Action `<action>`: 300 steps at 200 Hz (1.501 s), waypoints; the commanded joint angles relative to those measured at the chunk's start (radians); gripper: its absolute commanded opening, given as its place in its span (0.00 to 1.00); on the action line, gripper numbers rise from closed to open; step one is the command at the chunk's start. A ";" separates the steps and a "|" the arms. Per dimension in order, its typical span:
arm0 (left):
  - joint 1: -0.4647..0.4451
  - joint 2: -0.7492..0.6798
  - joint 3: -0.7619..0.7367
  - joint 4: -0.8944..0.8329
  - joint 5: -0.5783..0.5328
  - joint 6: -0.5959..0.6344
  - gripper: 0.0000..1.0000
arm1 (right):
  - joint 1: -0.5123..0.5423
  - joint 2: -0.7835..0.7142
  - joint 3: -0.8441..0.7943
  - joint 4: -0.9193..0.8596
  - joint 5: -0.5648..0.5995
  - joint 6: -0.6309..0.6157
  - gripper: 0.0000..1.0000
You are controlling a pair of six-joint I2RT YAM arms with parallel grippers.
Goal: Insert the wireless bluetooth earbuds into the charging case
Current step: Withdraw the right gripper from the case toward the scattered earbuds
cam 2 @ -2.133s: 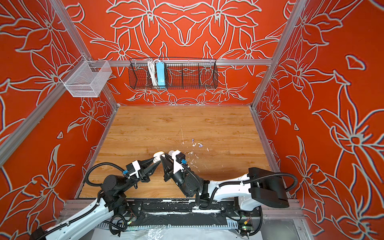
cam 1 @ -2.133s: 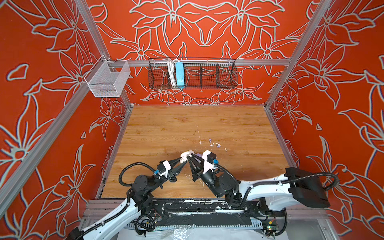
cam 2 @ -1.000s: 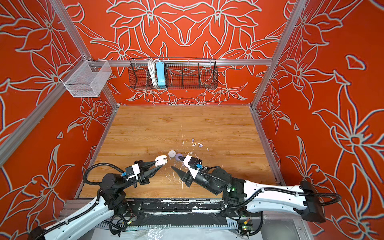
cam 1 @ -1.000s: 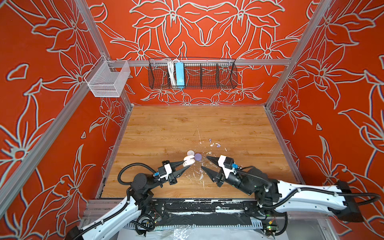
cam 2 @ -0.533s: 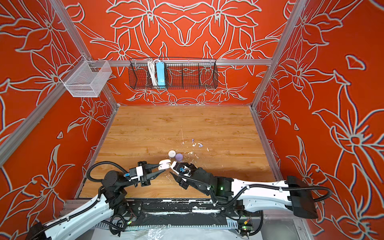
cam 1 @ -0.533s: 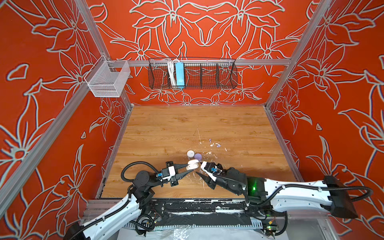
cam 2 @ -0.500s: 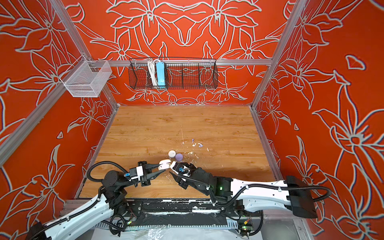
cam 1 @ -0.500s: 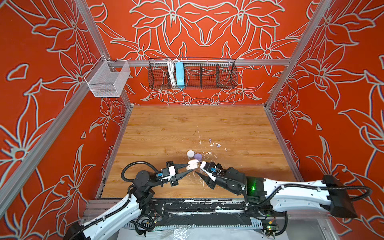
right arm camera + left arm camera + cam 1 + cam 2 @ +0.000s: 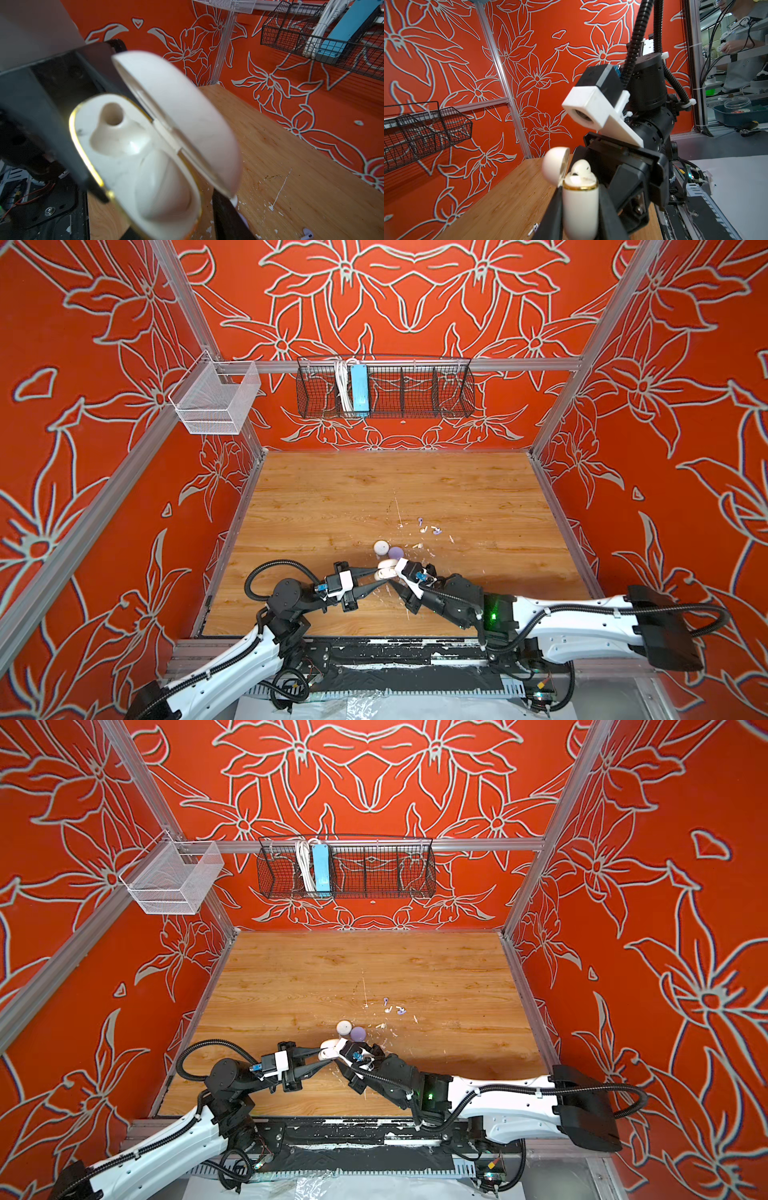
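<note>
A cream charging case (image 9: pixel 580 207) with a gold rim is held upright over the table's front middle. My left gripper (image 9: pixel 580 220) is shut on its body, and its lid (image 9: pixel 555 164) is hinged open. One cream earbud (image 9: pixel 580 168) sits in a slot and sticks up above the rim. In the right wrist view this earbud (image 9: pixel 164 182) lies beside an empty slot (image 9: pixel 113 116). My right gripper (image 9: pixel 176 216) is at the case mouth, jaws apart on either side of that end. In both top views the case (image 9: pixel 386 568) (image 9: pixel 330 1046) sits between the left gripper (image 9: pixel 383 573) and the right gripper (image 9: pixel 394 577).
A white puck case (image 9: pixel 381 547) and a lavender one (image 9: pixel 395 552) lie just behind the grippers. Loose buds lie further back, lavender (image 9: pixel 420 520) and cream (image 9: pixel 417 546), among paint flecks. A white bud (image 9: pixel 534 228) lies among them. A black wire basket (image 9: pixel 384 387) hangs on the back wall.
My right gripper has swung back left from just right of the case to the case mouth, and its jaws have narrowed a little. The left gripper kept hold of the case and moved slightly forward.
</note>
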 commanded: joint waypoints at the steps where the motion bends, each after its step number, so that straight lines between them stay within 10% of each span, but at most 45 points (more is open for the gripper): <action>1: -0.009 -0.007 0.025 0.005 -0.009 -0.002 0.00 | -0.003 0.022 0.028 0.133 0.059 -0.026 0.42; 184: -0.009 0.016 0.028 -0.022 -0.103 -0.016 0.00 | -0.003 -0.034 0.041 0.232 0.055 -0.003 0.22; 236: -0.009 0.013 -0.049 0.060 -0.353 -0.064 0.00 | -0.007 -0.086 0.029 0.145 0.114 -0.016 0.39; 267: -0.003 -0.005 -0.085 0.091 -0.508 -0.100 0.00 | -0.142 -0.202 0.097 -0.290 0.224 0.215 0.43; 300: -0.003 -0.029 -0.069 0.052 -0.552 -0.129 0.00 | -0.416 -0.156 0.207 -0.756 0.073 0.535 0.42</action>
